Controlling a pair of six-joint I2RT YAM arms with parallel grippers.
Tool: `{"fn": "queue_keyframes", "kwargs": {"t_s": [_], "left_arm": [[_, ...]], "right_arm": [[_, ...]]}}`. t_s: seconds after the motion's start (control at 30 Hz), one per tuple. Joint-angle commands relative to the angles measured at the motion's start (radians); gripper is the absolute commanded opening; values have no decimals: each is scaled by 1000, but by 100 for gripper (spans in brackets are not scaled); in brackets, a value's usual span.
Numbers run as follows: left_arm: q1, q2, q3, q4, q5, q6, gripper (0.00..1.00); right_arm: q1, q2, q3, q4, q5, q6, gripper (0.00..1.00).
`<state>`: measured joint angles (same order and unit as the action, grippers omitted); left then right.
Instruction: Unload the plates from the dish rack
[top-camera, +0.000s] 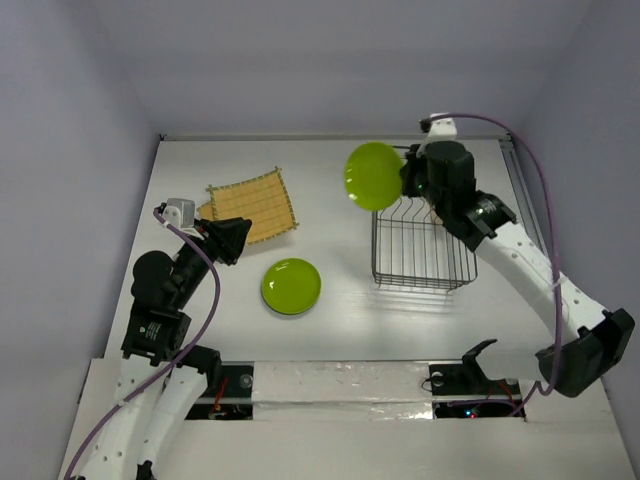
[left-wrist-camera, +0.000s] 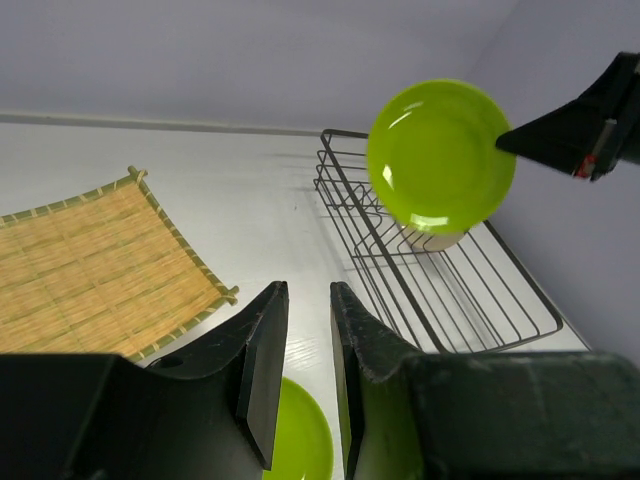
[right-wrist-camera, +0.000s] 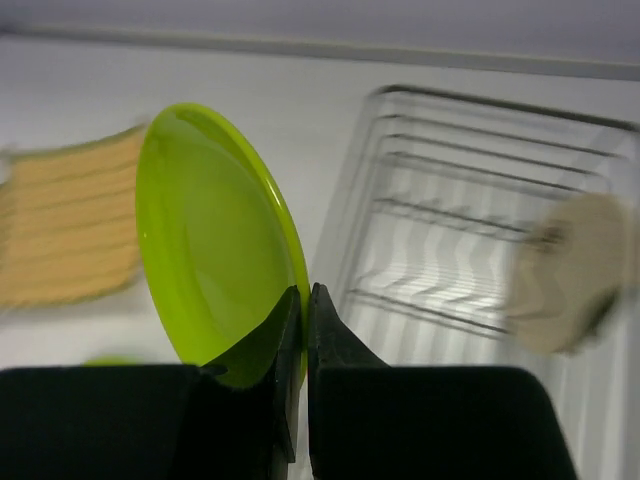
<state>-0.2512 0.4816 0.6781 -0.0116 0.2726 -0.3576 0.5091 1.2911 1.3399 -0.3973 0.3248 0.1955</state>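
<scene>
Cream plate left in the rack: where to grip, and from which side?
Upper rim, from above. The cream plate seems to stand on edge in the rack, so its top edge is likely the only free part; set one of the jaws on each face. Its exact tilt is unclear.

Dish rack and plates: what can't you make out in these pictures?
Left wrist: cream plate in the dish rack, mostly hidden behind the held lime-green plate.
Right wrist: motion blur smears it and the lime-green plates.
Top: right arm covers the rack's far end.
Left wrist: second lime-green plate, cut off by left gripper and bottom edge.
</scene>
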Motion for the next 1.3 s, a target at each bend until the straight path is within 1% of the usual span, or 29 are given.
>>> {"fn": "queue_keyframes", "kwargs": {"t_s": [0.0, 0.03, 0.1, 0.13, 0.2, 0.23, 0.33, 0.37, 0.4, 0.53, 0.6, 0.8, 1.0, 1.13, 1.27], "left_arm": [[6, 3, 31, 53, 2, -3, 21], [6, 5, 31, 53, 0, -3, 21], [6, 5, 31, 53, 0, -1, 21], [6, 6, 31, 53, 0, -3, 21], [6, 6, 29, 53, 2, -1, 21], [6, 6, 29, 53, 2, -1, 21], [6, 3, 31, 52, -4, -1, 21], [6, 2, 31, 50, -6, 0, 21], [6, 0, 31, 50, -9, 2, 21], [6, 0, 31, 52, -6, 2, 21], [6, -1, 31, 52, -3, 2, 21], [6, 0, 29, 55, 4, -1, 21], [6, -1, 29, 55, 2, -1, 21], [6, 0, 29, 55, 5, -3, 21], [6, 0, 28, 58, 8, -3, 21]], "right_arm": [[122, -7, -115, 206, -307, 88, 0], [143, -4, -170, 237, -355, 128, 0], [189, 28, -206, 291, -410, 162, 0], [237, 45, -220, 336, -438, 185, 0], [288, 118, -226, 360, -440, 199, 0], [336, 147, -220, 370, -423, 205, 0], [381, 247, -199, 387, -424, 231, 0], [400, 266, -199, 420, -428, 237, 0], [401, 280, -205, 449, -432, 245, 0], [421, 359, -208, 475, -440, 277, 0], [421, 373, -217, 486, -437, 286, 0], [421, 373, -254, 486, -366, 297, 0], [421, 390, -263, 468, -336, 314, 0], [421, 372, -311, 471, -287, 328, 0], [421, 379, -335, 466, -286, 335, 1]]}}
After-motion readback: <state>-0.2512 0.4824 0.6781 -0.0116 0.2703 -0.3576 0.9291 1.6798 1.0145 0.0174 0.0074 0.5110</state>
